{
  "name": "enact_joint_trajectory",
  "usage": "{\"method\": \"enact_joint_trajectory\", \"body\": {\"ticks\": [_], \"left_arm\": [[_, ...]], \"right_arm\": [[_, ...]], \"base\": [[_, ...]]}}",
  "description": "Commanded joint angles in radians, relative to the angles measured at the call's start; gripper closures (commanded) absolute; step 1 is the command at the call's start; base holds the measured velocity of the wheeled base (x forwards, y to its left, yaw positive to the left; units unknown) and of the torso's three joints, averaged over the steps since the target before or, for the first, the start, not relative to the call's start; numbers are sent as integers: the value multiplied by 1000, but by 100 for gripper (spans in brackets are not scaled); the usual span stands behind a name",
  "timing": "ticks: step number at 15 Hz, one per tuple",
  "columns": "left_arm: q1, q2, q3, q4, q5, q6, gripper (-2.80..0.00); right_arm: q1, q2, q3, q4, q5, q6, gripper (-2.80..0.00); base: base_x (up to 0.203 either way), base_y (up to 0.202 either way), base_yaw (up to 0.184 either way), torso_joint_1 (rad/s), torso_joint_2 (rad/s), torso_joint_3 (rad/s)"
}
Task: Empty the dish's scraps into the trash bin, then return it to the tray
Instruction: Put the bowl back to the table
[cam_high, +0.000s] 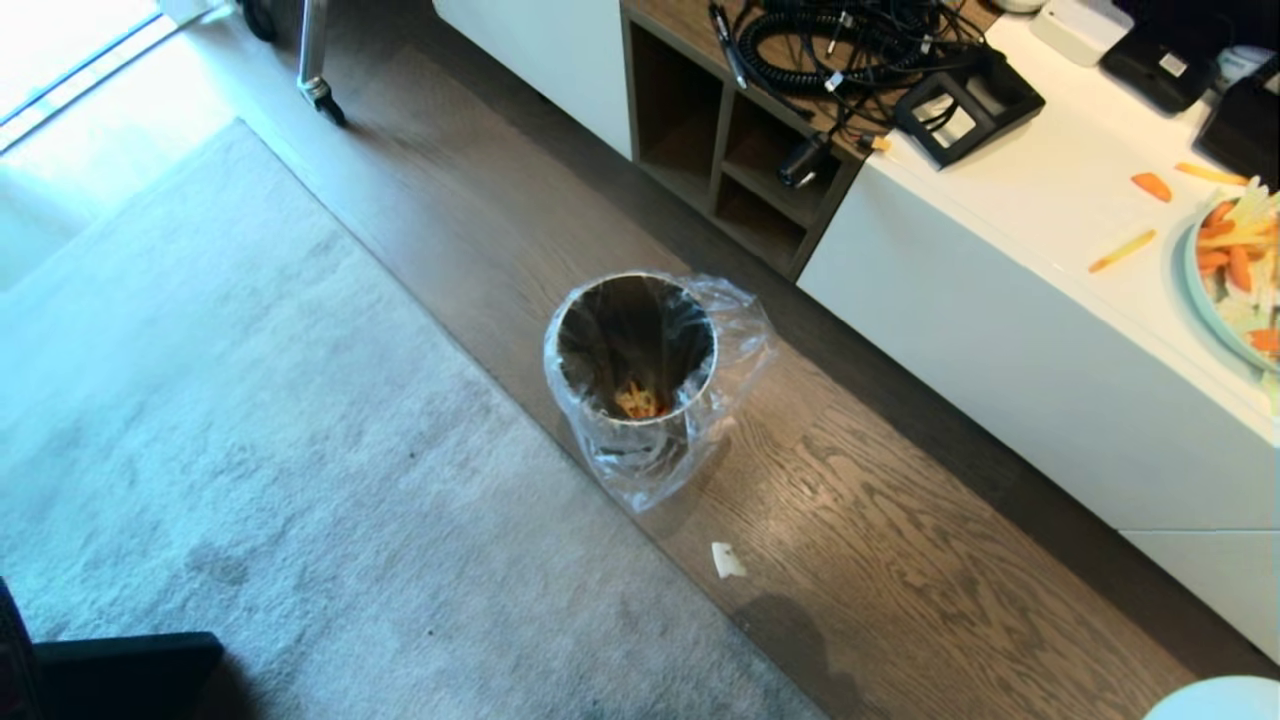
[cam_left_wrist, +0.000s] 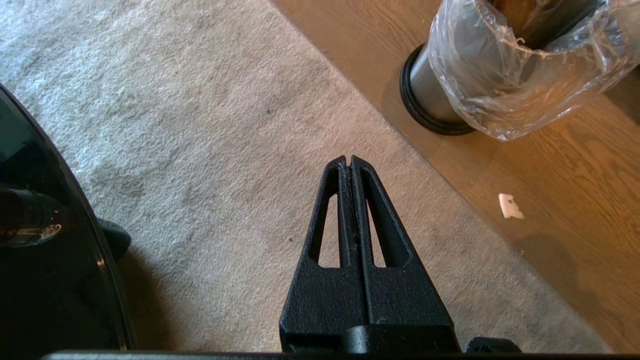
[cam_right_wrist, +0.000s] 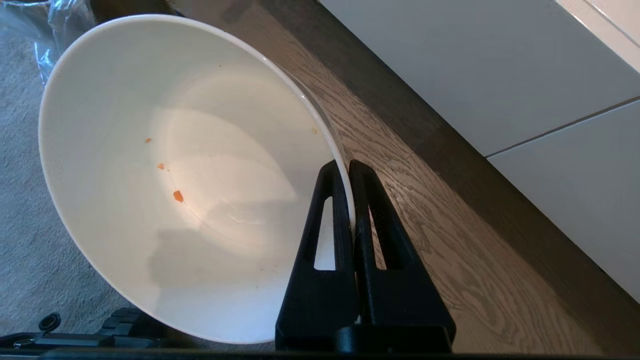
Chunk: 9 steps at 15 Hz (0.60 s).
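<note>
A: White glazed dish (cam_right_wrist: 165, 175), deep and round, pinched at its rim by the right gripper (cam_right_wrist: 348, 167), one finger inside the wall, one outside. Held about level, hollow facing up at the wrist camera.

B: Nearly clean inside. Just a few tiny orange flecks (cam_right_wrist: 177, 196) clinging to the glaze beyond the fingertips.

A: Looks emptied, then. Scraps (cam_high: 640, 402) lying at the bottom of the trash bin (cam_high: 634, 360), orange and yellow bits down in the clear liner.

B: So, by the look of it, on to the return leg. Best done by holding the dish level, keeping that rim pinch firm, then carrying it up over the white counter (cam_high: 1040, 190).

A: Glossy rim, thin grip. Likely to slip if swung fast. Slow and steady wanted.

B: Tray nowhere in view yet. Only a pale-blue plate (cam_high: 1200, 290) heaped with strips at the counter's edge, plus stray carrot pieces (cam_high: 1150, 186) beside it. Worth steering clear of those.

A: Left gripper (cam_left_wrist: 348, 161) pressed together, holding nothing, idle above the grey carpet (cam_left_wrist: 200, 125), bin off ahead of its tips on the wood floor (cam_left_wrist: 575, 190).

B: Small white scrap (cam_left_wrist: 510, 206) on the boards too, near that gripper's tips. Not part of the job.
</note>
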Motion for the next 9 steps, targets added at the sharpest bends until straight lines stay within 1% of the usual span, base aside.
{"method": "enact_joint_trajectory", "body": {"ticks": [1, 9], "left_arm": [[0, 0, 0, -1, 1, -1, 0], [0, 0, 0, -1, 1, -1, 0]], "right_arm": [[0, 1, 0, 0, 0, -1, 0], [0, 1, 0, 0, 1, -1, 0]], "base": [[0, 0, 0, -7, 2, 193], [0, 0, 0, 2, 2, 200]]}}
